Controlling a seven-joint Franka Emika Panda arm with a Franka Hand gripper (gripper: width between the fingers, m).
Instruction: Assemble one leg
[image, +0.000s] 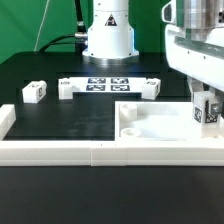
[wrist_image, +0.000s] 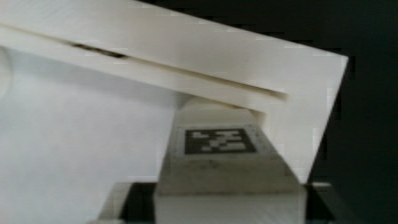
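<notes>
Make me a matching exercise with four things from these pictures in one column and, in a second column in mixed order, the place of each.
Things:
1. lone leg
2. marker board
3. large panel
4. border rail

Places:
a. along the near edge of the scene
b. the exterior view's right, with a round recess in its corner
c. the exterior view's far left, on the black table
d. the middle, just in front of the robot base

Pairs: 1-c, 2-d, 3-b, 4-a
</notes>
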